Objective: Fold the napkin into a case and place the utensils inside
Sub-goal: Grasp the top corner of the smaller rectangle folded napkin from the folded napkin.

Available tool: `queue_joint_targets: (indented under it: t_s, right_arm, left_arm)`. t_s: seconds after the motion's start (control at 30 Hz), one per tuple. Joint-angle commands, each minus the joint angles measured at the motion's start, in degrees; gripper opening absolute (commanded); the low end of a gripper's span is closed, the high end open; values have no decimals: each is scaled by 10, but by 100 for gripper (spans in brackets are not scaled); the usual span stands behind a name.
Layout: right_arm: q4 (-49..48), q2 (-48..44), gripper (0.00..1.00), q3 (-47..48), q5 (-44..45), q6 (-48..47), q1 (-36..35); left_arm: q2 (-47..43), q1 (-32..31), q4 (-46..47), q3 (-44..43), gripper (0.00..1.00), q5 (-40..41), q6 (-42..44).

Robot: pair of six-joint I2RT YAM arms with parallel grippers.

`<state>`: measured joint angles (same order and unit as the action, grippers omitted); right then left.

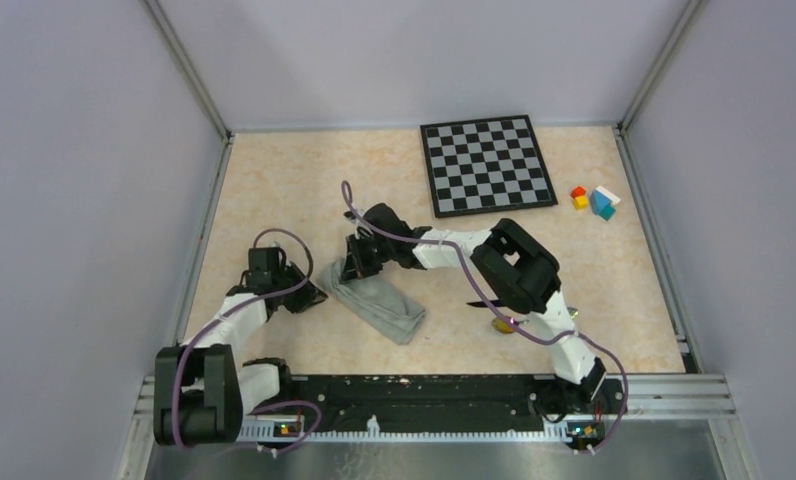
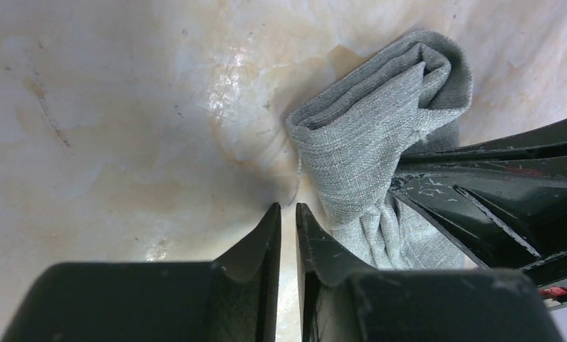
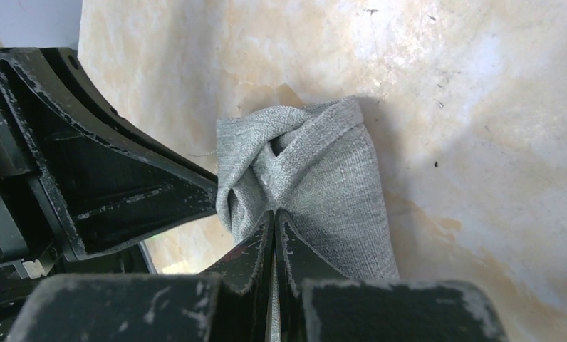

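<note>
The grey-green napkin [image 1: 389, 310] lies folded into a narrow strip, slanting across the table's middle. My right gripper [image 1: 357, 268] is shut on its bunched upper-left end, and the cloth [image 3: 337, 171] puckers at the right gripper's [image 3: 275, 212] tips. My left gripper [image 1: 314, 297] sits low just left of that end. The left gripper's [image 2: 288, 206] jaws stand a narrow slit apart with only table showing between them, and the napkin [image 2: 366, 142] lies beside the right finger. A dark knife [image 1: 477, 303] and the spoon's yellow bowl [image 1: 501, 326] peek from under the right arm.
A black-and-white chessboard [image 1: 487, 165] lies at the back. Small coloured blocks [image 1: 594, 200] sit at the back right. Grey walls close in the table on three sides. The black rail [image 1: 424, 390] with the arm bases runs along the near edge.
</note>
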<state>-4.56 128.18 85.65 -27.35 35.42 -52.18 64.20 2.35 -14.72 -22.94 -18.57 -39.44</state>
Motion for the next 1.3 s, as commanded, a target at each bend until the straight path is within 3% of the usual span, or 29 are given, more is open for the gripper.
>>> queue_joint_targets:
  t_s: [0.0, 0.53, 0.7, 0.9, 1.1, 1.27]
  right_arm:
    - [-18, 8, 0, 36, -10, 4, -12]
    - [-41, 25, 0, 25, 0, 3, -38]
    - [-45, 70, 0, 12, 20, 9, -40]
    - [4, -5, 0, 17, 19, -10, -35]
    - [37, -57, 18, 32, 24, -29, -23]
    - [73, -48, 20, 55, 51, -55, -14]
  left_arm:
    - [17, -1, 47, 17, 18, -1, -7]
    - [34, -1, 72, 25, 17, 8, 1]
    - [29, -2, 59, 21, 27, 7, 8]
    - [-32, -1, 3, 0, 33, 24, 20]
    - [-19, -1, 16, 0, 31, 9, 13]
    - [12, -1, 51, 8, 28, -12, 10]
